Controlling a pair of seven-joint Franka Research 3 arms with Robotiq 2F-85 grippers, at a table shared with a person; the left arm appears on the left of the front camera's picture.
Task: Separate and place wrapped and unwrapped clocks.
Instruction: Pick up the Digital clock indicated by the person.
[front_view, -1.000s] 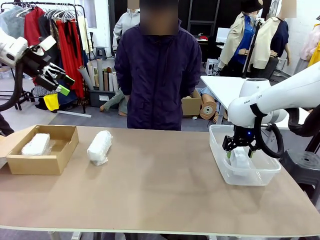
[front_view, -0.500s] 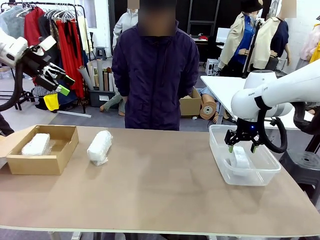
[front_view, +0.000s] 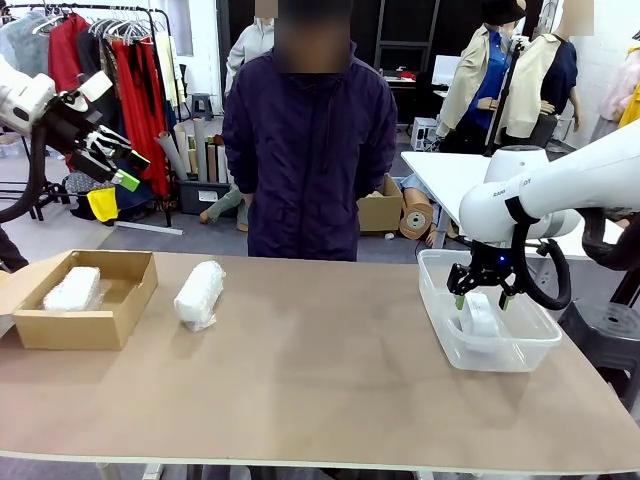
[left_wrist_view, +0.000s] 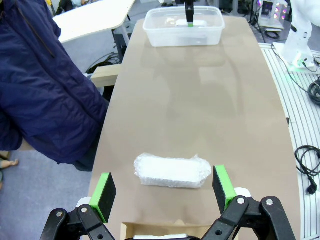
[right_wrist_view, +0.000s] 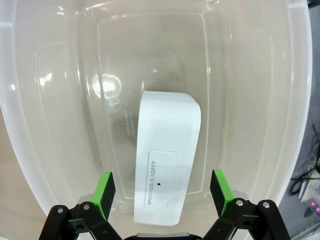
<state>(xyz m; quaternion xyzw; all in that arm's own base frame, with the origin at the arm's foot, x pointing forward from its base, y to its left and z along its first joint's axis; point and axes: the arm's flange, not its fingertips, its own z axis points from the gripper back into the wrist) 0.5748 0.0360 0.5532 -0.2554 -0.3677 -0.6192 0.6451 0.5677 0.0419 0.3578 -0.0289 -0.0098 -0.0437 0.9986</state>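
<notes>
Our right gripper (front_view: 480, 302) hangs open just above the unwrapped clock (front_view: 481, 318) lying in the clear tub (front_view: 440, 335), so we could snag its rim and drag it, while our left gripper (front_view: 120, 165), also open, is raised well above one wrapped bundle (front_view: 198, 292) beside the cardboard box (front_view: 100, 326)

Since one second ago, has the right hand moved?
Yes. The right hand has risen a little against the clear bin, open, leaving the white clock lying inside.

Left end effector (left_wrist_view: 165, 191), pads (left_wrist_view: 106, 196) wide apart, above a wrapped clock (left_wrist_view: 172, 170) on the table (left_wrist_view: 200, 100); clear tub (left_wrist_view: 165, 38) beyond.
</notes>
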